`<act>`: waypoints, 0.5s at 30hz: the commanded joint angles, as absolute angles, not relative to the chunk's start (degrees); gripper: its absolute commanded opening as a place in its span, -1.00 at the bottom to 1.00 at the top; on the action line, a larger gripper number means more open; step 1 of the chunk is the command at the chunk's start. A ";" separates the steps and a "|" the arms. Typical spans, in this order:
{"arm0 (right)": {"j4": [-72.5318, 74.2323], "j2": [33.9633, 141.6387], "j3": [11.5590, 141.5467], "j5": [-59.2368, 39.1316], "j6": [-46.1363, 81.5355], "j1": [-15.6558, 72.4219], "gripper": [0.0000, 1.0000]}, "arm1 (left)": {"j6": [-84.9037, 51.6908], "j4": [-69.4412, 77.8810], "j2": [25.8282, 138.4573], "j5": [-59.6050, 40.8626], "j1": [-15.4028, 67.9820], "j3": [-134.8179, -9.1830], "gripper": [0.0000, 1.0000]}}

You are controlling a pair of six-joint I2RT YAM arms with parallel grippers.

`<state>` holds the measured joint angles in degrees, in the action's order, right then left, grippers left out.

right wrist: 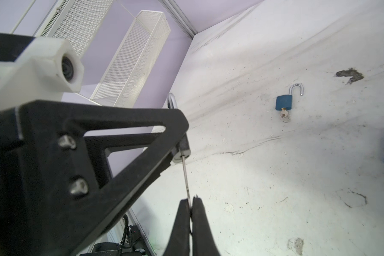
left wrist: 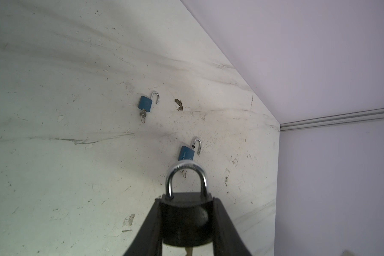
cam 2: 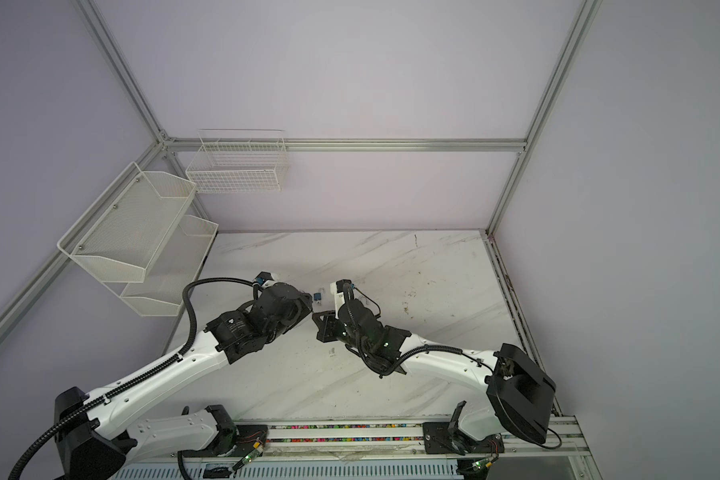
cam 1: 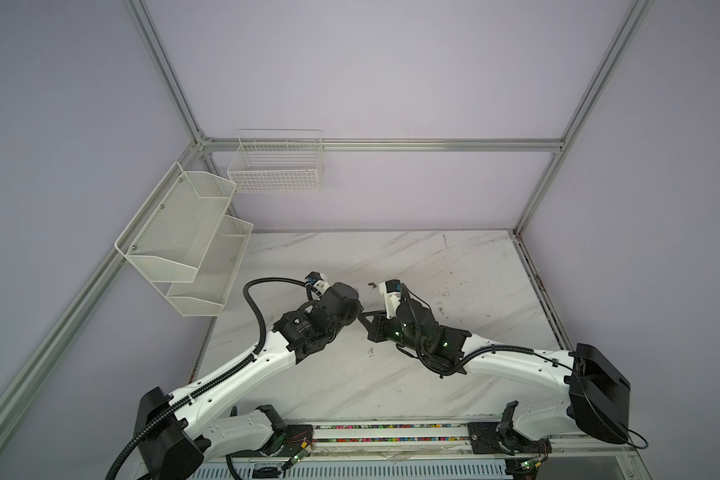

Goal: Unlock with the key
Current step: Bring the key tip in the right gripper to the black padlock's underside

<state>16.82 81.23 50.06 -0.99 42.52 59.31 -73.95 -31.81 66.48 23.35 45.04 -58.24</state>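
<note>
left claw (left wrist: 186, 199) has the black lock (left wrist: 184, 219) clamped by its two sides, jaws part open, just as wide as the body. the shackle (left wrist: 185, 165) points away from the wrist, and both its legs sit down in the body, so it looks closed. on the other side, the right claw (right wrist: 190, 200) has its jaws pinched right together on the key (right wrist: 185, 175). only the thin blade shows, running straight from the fingertips up into the underside of the black lock. the bow is hidden between the pads. in both top views the two claws meet nose to nose above the middle of the tabletop (cam 1: 454, 270). lock and key are held up off the surface between them, mostly hidden by the wrists.

down on the tabletop, beyond the held lock, two blue locks lie flat. the near blue lock (left wrist: 186, 153) lies just past the shackle, its own shackle swung open. the far blue lock (left wrist: 145, 103) lies well apart from it, shackle open too, with a small key (left wrist: 143, 115) on a ring stuck in its base. a brown stain (left wrist: 179, 104) marks the tabletop beside it.
</note>
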 commanded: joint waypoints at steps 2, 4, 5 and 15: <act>23.40 80.40 52.56 -4.73 46.67 59.51 -1.00 | -74.15 -29.09 64.53 20.51 46.52 -55.90 -0.96; 23.63 79.45 52.65 -5.16 47.35 59.19 -1.00 | -73.67 -29.09 64.59 21.88 47.77 -55.81 -0.96; 23.64 79.01 52.81 -5.42 47.58 58.81 -1.00 | -73.33 -29.12 64.89 22.65 48.68 -55.81 -0.97; 15.63 73.98 55.28 0.92 41.43 57.70 -1.00 | -71.35 -31.81 64.87 22.02 49.20 -54.96 -0.96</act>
